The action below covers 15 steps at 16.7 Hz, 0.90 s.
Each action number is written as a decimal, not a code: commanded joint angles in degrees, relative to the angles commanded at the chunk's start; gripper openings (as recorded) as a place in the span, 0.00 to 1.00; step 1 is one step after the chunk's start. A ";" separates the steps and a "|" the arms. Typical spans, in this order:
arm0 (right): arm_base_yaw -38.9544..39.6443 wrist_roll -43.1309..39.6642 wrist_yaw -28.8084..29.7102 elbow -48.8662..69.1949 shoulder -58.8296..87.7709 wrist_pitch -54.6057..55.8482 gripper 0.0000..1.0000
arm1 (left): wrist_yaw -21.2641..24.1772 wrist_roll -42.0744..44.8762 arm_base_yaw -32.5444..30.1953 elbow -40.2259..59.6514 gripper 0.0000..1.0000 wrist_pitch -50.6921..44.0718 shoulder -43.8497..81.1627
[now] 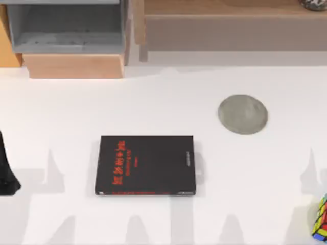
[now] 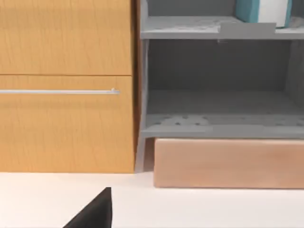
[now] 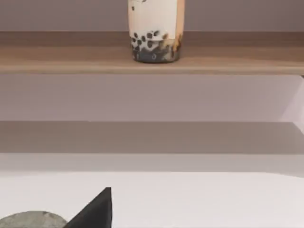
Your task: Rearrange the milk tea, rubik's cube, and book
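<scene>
Lower centre of the top view: black book (image 1: 146,165) with red lettering, lying flat on the white table (image 1: 168,102).

Cube (image 1: 320,218): lower right corner of the top view, cut by the frame edge, resting on the table.

Coaster (image 1: 243,114): grey disc, right of centre, well apart from the black book; its rim also appears in the right wrist view (image 3: 31,220).

Milk tea (image 3: 155,29): upright on the wooden shelf (image 3: 228,59), top centre of the right wrist view, pearls at its base.

Box (image 2: 262,11): teal and white, standing on the upper grey shelf (image 2: 190,27), upper right of the left wrist view.

Left arm (image 1: 7,171): parked at the left edge of the top view; you cannot tell how its jaws stand.

Right gripper: jaw state cannot be told.
</scene>
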 joint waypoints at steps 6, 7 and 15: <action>0.45 0.01 0.40 4.40 6.12 3.97 1.00 | 0.00 0.00 0.00 0.00 1.00 0.00 0.00; 0.61 0.02 0.64 6.39 9.16 5.77 1.00 | 0.00 0.00 0.00 0.00 1.00 0.00 0.00; 2.18 0.04 3.35 27.99 52.22 25.21 1.00 | 0.00 0.00 0.00 0.00 1.00 0.00 0.00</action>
